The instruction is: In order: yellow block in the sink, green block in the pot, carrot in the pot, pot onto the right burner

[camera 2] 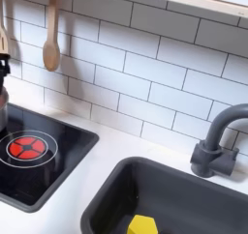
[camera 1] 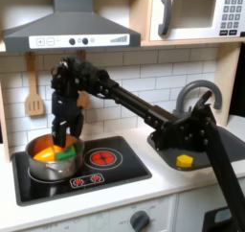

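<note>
Nearest me sits the small yellow cube (camera 2: 142,224) in the dark grey basin (camera 2: 108,192); I judge the shiny steel pot (camera 1: 38,166) rigid, slick, best pushed at its rim, and the gripper (camera 1: 62,132) fingers are parted.

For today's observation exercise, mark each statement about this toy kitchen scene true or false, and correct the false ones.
1. The small yellow cube lies in the dark grey sink. True.
2. The shiny silver metal pot stands on the burner at the first exterior view's right. False: it stands on that view's left burner, and the red-ringed burner is bare.
3. The small green cube lies in the pot. True.
4. The gripper hangs over the sink. False: it is over the pot.
5. A wooden spoon hangs on the tiled wall. True.
</note>
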Robot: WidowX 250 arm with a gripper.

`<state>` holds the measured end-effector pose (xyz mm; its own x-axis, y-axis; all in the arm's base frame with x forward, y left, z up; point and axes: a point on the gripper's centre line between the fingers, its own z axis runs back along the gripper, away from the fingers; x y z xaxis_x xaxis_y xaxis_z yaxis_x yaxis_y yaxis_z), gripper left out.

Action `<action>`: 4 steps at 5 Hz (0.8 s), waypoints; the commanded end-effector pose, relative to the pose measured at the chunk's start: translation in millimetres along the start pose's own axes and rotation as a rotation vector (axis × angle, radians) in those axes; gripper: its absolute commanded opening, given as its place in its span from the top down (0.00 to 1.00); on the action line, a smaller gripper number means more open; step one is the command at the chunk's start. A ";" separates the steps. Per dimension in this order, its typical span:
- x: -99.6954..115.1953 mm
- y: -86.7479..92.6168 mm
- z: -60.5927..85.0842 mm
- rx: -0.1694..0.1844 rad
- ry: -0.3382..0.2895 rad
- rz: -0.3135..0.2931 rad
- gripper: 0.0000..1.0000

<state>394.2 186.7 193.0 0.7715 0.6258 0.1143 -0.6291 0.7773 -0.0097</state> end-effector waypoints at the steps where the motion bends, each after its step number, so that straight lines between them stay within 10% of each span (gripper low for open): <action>1: -18.5 -13.2 -4.5 -0.018 0.023 -0.109 0.00; 4: -24.9 -13.2 -12.6 -0.019 0.040 -0.135 0.00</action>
<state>386.6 157.3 183.2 0.8565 0.5084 0.0892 -0.5083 0.8608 -0.0253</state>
